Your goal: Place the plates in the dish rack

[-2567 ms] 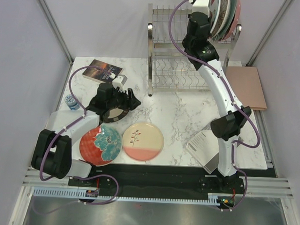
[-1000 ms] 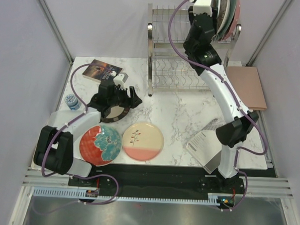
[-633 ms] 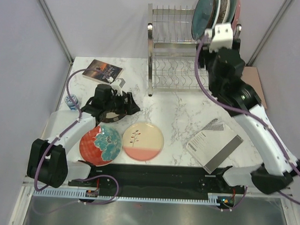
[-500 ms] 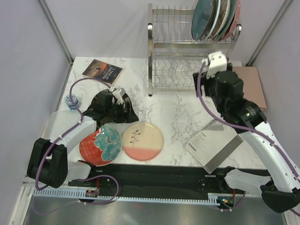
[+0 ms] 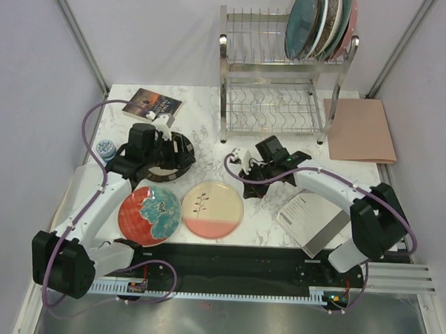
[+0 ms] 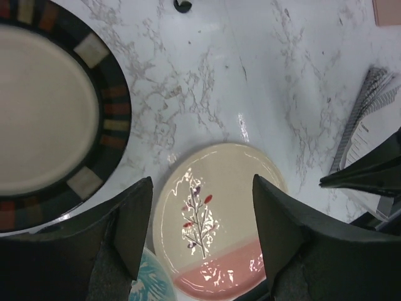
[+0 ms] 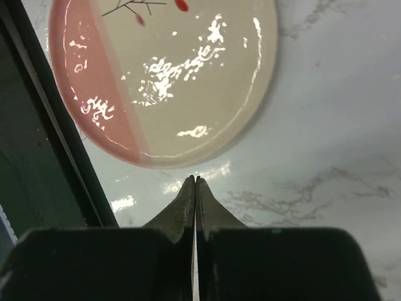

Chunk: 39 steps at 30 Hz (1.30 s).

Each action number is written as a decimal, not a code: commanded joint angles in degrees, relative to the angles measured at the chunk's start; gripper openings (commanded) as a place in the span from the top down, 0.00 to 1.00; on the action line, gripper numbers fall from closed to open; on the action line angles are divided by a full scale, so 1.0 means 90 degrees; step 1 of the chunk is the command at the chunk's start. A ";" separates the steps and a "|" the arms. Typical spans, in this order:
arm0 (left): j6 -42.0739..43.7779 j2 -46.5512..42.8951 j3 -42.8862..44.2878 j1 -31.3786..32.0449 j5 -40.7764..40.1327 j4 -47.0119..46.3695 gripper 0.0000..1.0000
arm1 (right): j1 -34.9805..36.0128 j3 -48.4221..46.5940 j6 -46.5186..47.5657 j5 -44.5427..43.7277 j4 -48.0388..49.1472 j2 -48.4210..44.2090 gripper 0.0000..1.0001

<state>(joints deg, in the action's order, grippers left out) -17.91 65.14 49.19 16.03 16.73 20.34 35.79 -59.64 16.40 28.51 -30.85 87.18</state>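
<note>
The dish rack stands at the back, with a dark teal plate and several others upright in its top tier. The dark brown plate, the red plate and the cream-and-pink plate lie flat on the table. My left gripper hovers open and empty above the brown plate's edge. In the left wrist view the cream plate shows between its fingers, with the brown plate to the left. My right gripper is shut and empty, low over the table. Its tip is just off the cream plate's rim.
A grey booklet lies at the front right. A brown folder lies right of the rack. A dark book and a small blue-white cup sit at the left. The table's front edge runs just below the plates.
My right arm has left the rack's top tier, where the teal plate now stands, and swung down beside the cream plate. My left gripper drew back over the brown plate.
</note>
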 commanded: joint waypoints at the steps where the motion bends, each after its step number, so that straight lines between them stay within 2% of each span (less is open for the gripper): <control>1: 0.0477 0.0095 0.0355 -0.0160 -0.0375 0.0396 0.28 | 0.0436 -0.0580 0.0667 0.1070 0.0547 0.0906 1.00; 6: 0.0174 0.0203 0.0296 -0.0443 -0.0443 0.0357 0.24 | 0.0691 -0.1273 0.0512 0.0827 0.0557 0.2002 1.00; 10: 0.0105 0.0281 0.0316 -0.0687 -0.0414 0.0358 0.23 | 0.0711 -0.1508 0.0326 0.0114 0.0625 0.2628 1.00; 15: 0.0018 0.0466 0.0355 -0.0697 -0.0238 0.0299 0.21 | 0.0389 -0.1226 0.0209 -0.0579 0.0674 0.2541 1.00; 20: -0.0012 0.0798 0.0063 -0.0688 0.0580 0.0075 0.19 | -0.0411 -0.0728 0.0316 -0.1214 0.0470 0.2306 1.00; 24: -0.0197 0.1101 -0.0289 -0.0629 0.1002 -0.0403 0.19 | -0.1065 -0.0503 0.0433 -0.1478 0.0440 0.2218 1.00; 28: -0.0207 0.1491 -0.0485 -0.0512 0.1304 -0.0891 0.19 | -0.1184 -0.0444 0.0511 -0.1382 0.0459 0.2091 1.00; 31: -0.0188 0.1862 -0.0427 -0.0278 0.1664 -0.1262 0.20 | -0.1193 -0.0629 0.0132 -0.0806 0.0333 0.1673 0.76; 32: -0.0188 0.1979 -0.0378 -0.0132 0.1724 -0.1293 0.21 | -0.1194 -0.0707 -0.0015 -0.0689 0.0197 0.1342 0.59; 35: -0.0246 0.2331 -0.0280 0.0073 0.1959 -0.1546 0.24 | -0.1398 -0.0874 -0.0523 0.0033 -0.0047 0.0707 0.38; 39: -0.0586 0.2810 -0.0299 0.0181 0.2076 -0.1868 0.30 | -0.2109 -0.0300 -0.1158 0.0727 -0.0117 0.0246 0.32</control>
<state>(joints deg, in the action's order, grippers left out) -19.27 87.35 45.17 16.88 31.68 9.47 22.37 -65.56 12.23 27.68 -30.09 95.15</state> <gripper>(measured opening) 0.726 0.667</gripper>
